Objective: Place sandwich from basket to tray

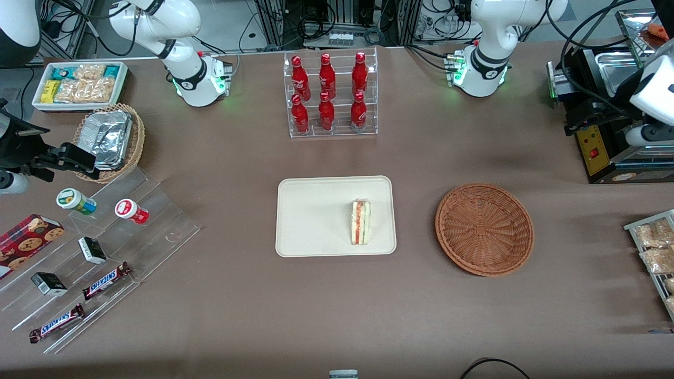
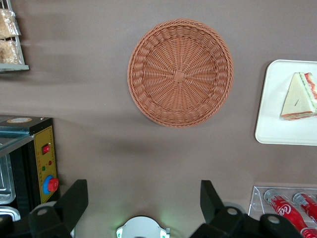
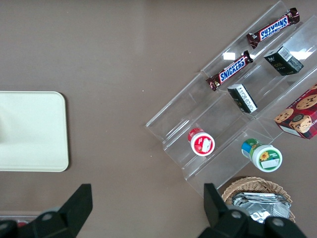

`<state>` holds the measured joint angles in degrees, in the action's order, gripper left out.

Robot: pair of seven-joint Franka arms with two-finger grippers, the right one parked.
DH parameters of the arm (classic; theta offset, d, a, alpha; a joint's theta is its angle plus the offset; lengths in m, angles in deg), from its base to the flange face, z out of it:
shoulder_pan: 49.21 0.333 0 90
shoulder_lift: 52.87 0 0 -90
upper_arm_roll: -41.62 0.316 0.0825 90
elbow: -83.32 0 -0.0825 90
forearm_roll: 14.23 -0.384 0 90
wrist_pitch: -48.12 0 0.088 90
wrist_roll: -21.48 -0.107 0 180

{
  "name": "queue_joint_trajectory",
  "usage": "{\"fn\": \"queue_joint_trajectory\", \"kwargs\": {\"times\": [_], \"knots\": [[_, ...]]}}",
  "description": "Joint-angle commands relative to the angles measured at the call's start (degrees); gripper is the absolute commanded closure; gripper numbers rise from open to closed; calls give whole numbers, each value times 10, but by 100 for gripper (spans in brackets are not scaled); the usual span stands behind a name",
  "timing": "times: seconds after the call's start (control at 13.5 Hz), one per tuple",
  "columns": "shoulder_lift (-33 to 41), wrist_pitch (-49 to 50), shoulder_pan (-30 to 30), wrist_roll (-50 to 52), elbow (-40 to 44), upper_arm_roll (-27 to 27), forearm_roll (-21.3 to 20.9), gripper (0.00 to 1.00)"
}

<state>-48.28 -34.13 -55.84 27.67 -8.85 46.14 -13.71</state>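
The sandwich [image 1: 361, 222], a white wedge with red and green filling, lies on the cream tray [image 1: 310, 216], on the side of it nearest the basket. The reddish-brown basket [image 1: 484, 229] is empty and stands beside the tray, toward the working arm's end of the table. In the left wrist view the basket [image 2: 181, 72] shows whole, with the tray's edge [image 2: 277, 124] and the sandwich [image 2: 299, 96] beside it. My left gripper [image 2: 143, 187] is open and empty, high above the bare table, farther from the front camera than the basket, near its arm's base.
A clear rack of red bottles [image 1: 331, 95] stands farther from the front camera than the tray. A black machine [image 1: 605, 137] and a snack rack [image 1: 655, 247] stand at the working arm's end. A stepped acrylic stand [image 1: 95, 252], foil basket [image 1: 110, 139] and white bin [image 1: 79, 84] are at the parked arm's end.
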Motion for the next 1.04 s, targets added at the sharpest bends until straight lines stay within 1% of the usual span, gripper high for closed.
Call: {"fn": "queue_joint_trajectory", "kwargs": {"times": [0.0, 0.07, 0.15, 0.22, 0.74, 0.81, 0.96], "knots": [[-1, 17, -6, -6, 16, 3, 4, 0], [-1, 17, 13, -7, 16, -9, 4, 0], [0, 17, 38, -7, 16, -36, 5, 0], [0, 17, 47, -6, 16, -47, 5, 0], [9, 21, 50, -9, 9, -44, 2, 0], [10, 29, 60, -11, 6, -44, 3, 0], [16, 29, 63, -41, 5, -44, 2, 0]]}}
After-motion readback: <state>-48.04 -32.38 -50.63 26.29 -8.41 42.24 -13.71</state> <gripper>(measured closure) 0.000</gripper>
